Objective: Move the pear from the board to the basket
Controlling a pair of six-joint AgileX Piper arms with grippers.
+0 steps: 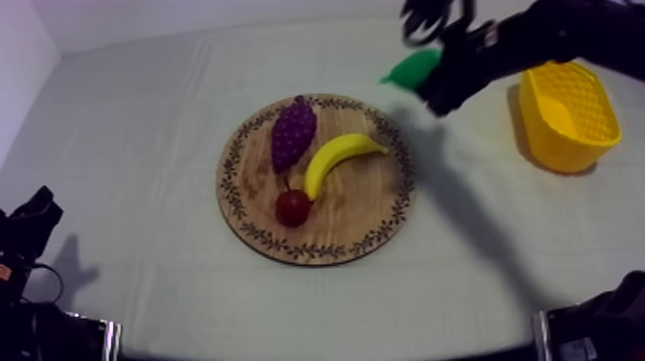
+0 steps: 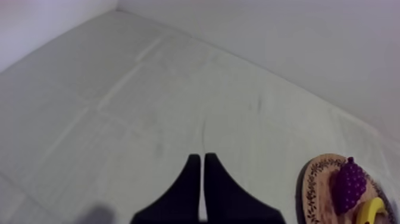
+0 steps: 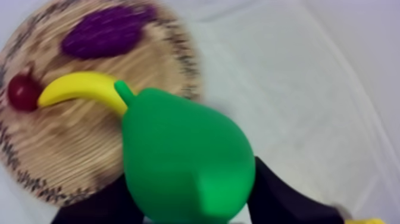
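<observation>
- Pear [image 1: 413, 67]: upper right of the top view, held aloft between the wooden board [image 1: 360, 206] and the yellow basket [image 1: 561, 154].
- Right gripper [image 1: 434, 84]: jaws closed round the pear's broad belly, stem pointing outward.
- Handling: likely light, stiff and smooth; keep your hold at the widest part, as the taper may slip.
- Left gripper [image 2: 202, 170]: fingers pressed together, holding nothing.

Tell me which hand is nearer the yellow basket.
Right. The right hand, gripping the green toy pear, hangs close beside the yellow latticed basket; the left hand sits shut at the opposite side of the table.
</observation>
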